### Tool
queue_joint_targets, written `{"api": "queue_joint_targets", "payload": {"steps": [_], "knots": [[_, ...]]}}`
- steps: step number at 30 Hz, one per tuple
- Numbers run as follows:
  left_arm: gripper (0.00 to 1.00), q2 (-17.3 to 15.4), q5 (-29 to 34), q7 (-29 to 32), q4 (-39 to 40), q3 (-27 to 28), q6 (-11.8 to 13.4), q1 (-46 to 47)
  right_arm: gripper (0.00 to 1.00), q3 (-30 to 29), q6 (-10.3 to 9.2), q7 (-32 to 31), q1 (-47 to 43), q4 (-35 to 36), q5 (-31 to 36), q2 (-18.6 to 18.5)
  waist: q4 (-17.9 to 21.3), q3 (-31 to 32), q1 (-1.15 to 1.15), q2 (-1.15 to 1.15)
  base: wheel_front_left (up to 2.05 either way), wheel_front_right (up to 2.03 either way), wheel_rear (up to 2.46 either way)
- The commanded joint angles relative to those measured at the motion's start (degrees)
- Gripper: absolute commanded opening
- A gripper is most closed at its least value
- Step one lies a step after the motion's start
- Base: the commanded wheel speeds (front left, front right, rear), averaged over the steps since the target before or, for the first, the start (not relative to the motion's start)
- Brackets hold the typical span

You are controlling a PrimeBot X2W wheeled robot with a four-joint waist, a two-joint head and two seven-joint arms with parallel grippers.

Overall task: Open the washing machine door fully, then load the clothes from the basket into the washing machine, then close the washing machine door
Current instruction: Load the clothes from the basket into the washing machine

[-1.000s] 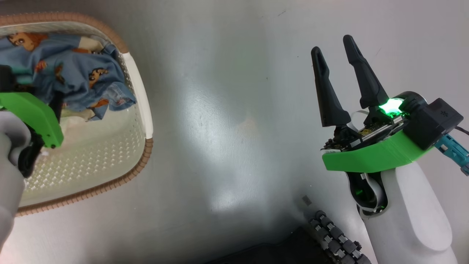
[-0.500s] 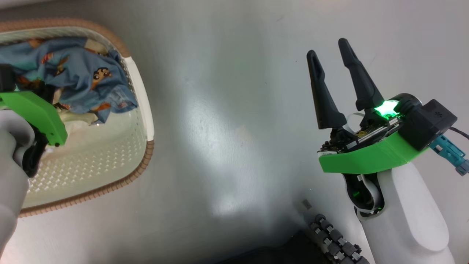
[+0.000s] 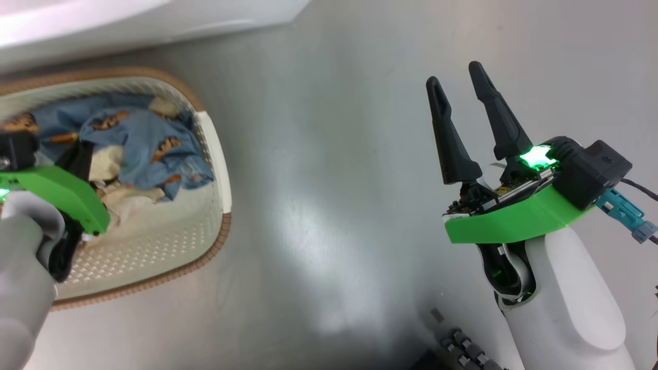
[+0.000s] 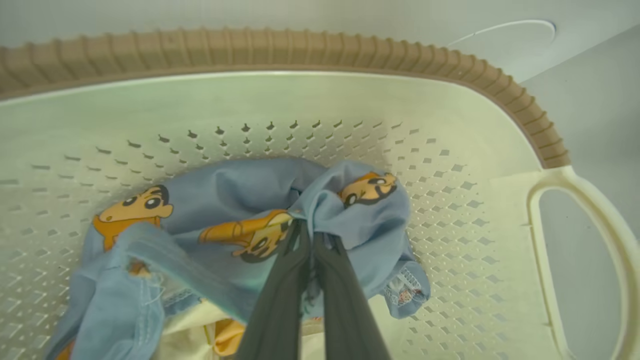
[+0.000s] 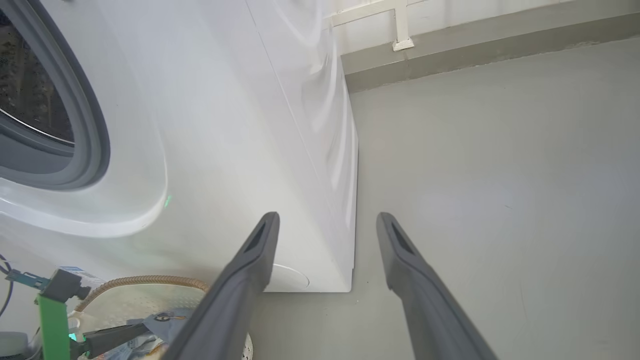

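Blue fabric of the clothes [image 4: 225, 210] is pinched at one fold in my left gripper [image 4: 312, 235], jaws closed on it, remainder slumped beneath in the basket [image 4: 450, 165]. My right gripper [image 3: 454, 72] is spread and empty, washing machine [image 5: 240, 125] just ahead-left of it. Risk: thin pinch slips on lifting, or cream piece [image 4: 185, 335] gets left behind.

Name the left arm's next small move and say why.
Probably lift the left gripper straight up: it is shut on the light blue cartoon-print clothes, which lie inside the cream perforated plastic basket. Raising should clear its brown woven rim before swinging toward the white washing machine.
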State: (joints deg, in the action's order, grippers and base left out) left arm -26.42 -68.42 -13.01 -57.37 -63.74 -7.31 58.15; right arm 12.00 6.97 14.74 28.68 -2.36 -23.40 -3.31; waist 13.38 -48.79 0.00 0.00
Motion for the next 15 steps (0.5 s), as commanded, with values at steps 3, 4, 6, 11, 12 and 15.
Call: {"api": "queue_joint_targets", "payload": {"steps": [3,4,6,11,12,15], "knots": [[0.0,-2.75,-0.98,-1.6,1.74,0.86,-0.18,-3.06,1.0,0.82,0.52,0.26,-1.92,0.45,-0.3,0.43,-1.53,5.39,0.0,0.0,0.0,0.0,0.0],[0.0,-2.81,-0.94,-1.74,2.16,0.9,-0.18,-3.55,1.0,0.82,0.52,0.26,-2.02,0.28,-0.29,0.43,-1.7,6.29,0.0,0.0,0.0,0.0,0.0],[0.0,-2.89,-0.7,-1.9,2.97,1.34,-0.18,-4.53,1.0,0.79,0.52,0.26,-2.35,-0.11,-0.29,0.43,-2.08,8.17,0.0,0.0,0.0,0.0,0.0],[0.0,-3.13,2.8,-1.96,6.83,6.9,-0.18,-7.6,1.0,0.43,0.52,0.26,-3.58,-1.26,-0.03,0.43,-3.24,13.1,0.0,0.0,0.0,0.0,0.0],[0.0,-3.08,3.76,-1.96,7.68,8.39,-0.18,-8.55,1.0,0.3,0.52,0.26,-3.85,-1.52,0.04,0.43,-3.47,14.06,0.0,0.0,0.0,0.0,0.0],[0.0,-2.58,6.6,-1.97,10.49,13.31,-0.18,-11.86,1.0,-0.09,0.52,0.26,-4.72,-2.22,0.3,0.43,-4.31,16.9,0.0,0.0,0.0,0.0,0.0]]}}
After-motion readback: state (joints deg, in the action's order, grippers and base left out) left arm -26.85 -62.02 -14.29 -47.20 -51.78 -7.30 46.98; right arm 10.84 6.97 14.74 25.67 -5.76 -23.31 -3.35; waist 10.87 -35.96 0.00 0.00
